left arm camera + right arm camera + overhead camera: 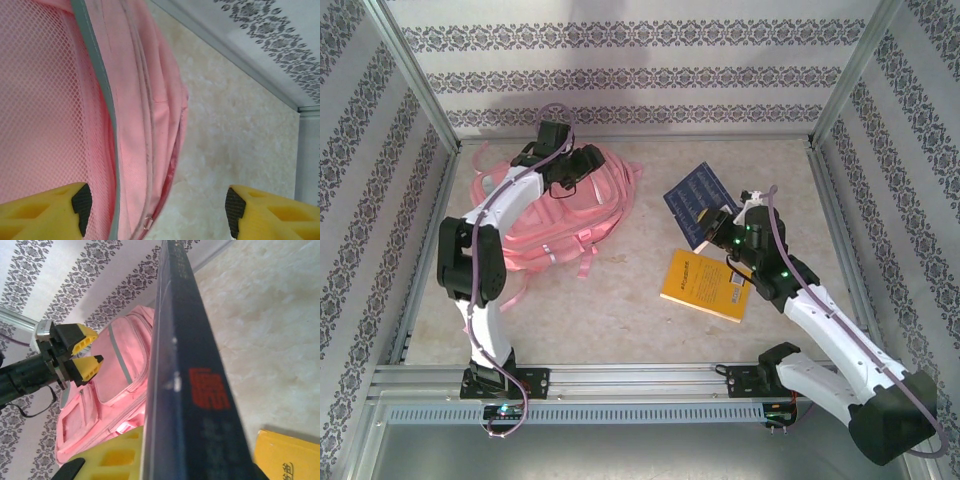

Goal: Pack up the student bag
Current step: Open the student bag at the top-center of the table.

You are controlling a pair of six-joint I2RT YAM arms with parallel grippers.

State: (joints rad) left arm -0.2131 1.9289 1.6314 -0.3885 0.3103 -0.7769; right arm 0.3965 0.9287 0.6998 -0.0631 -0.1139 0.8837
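The student bag [608,200] is a pink backpack lying at the back left of the table. My left gripper [582,165] hovers over its upper right part. It is open, with the bag's zip edge and grey trim [140,100] between the yellow fingers [82,202], nearer the left one. My right gripper [722,226] is shut on a dark blue book [692,198], held at a tilt above the table to the right of the bag. In the right wrist view the book's spine [192,370] runs up from the jaws, with the bag [120,375] and the left gripper [85,352] behind it.
A yellow book [705,285] lies flat on the marble-patterned table right of centre, below the held book; its corner [285,460] shows in the right wrist view. Metal frame posts and patterned walls enclose the table on three sides.
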